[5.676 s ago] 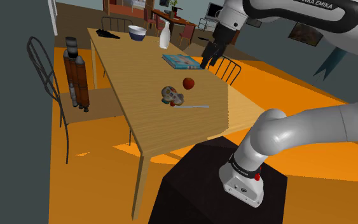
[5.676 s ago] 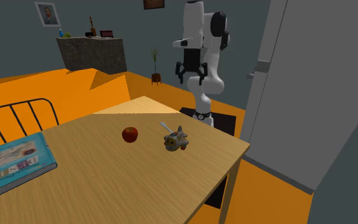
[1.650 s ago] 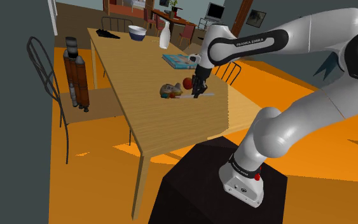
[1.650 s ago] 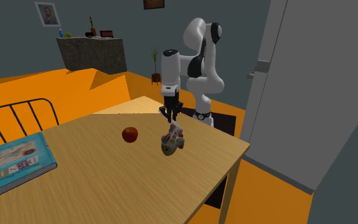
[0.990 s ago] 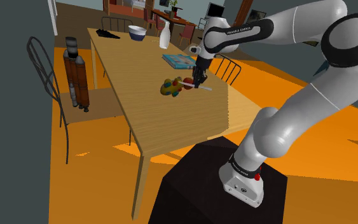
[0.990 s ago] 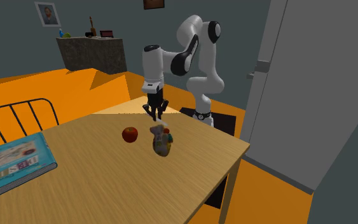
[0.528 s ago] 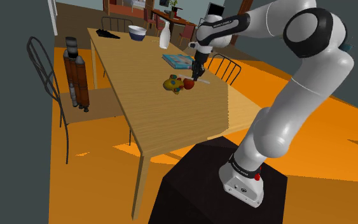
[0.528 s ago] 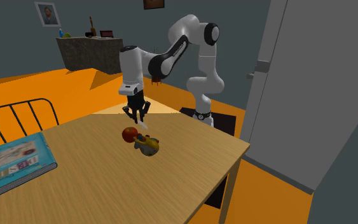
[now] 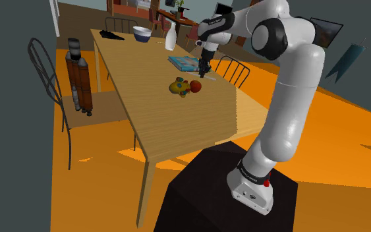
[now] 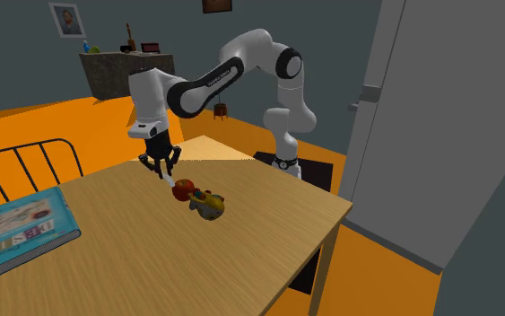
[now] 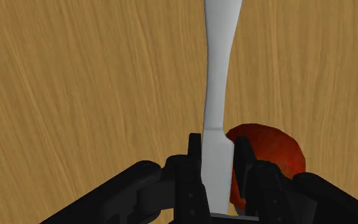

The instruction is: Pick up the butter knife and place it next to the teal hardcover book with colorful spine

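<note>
Gripper [image 10: 158,164] moving past apple [image 10: 183,188] toward teal book [image 10: 17,229], jaws clamping butter knife [image 11: 217,83]; pickup done, placing beside book remaining.

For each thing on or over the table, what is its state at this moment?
gripper: shut on the butter knife.
butter knife: clasped, apparently off the table.
apple: resting on the table.
toy: lying beside the apple.
book: closed, lying flat.
</note>
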You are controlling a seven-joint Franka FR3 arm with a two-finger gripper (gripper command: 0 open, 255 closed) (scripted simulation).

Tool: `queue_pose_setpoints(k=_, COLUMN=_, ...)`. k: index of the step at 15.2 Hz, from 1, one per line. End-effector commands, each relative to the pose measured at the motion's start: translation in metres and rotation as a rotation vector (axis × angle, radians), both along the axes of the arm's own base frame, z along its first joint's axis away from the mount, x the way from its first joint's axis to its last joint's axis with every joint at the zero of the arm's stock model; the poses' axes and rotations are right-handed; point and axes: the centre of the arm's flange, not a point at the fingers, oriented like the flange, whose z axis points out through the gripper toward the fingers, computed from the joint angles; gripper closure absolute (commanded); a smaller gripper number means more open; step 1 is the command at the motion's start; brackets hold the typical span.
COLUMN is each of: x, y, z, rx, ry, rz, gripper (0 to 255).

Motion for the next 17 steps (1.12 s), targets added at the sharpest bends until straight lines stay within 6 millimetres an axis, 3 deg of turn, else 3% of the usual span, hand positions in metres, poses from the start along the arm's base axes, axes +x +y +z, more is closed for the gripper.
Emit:
queue_pose_setpoints(k=1, x=0.014, y=-0.021, z=0.003, rx=0.001, ry=0.000, rz=0.003, gripper=255)
queue_pose_setpoints(k=11, x=0.088, y=-0.130, z=0.003, rx=0.001, ry=0.000, rz=0.003, gripper=255)
queue_pose_setpoints(k=17, x=0.090, y=-0.133, z=-0.023, rx=0.001, ry=0.000, rz=0.003, gripper=255)
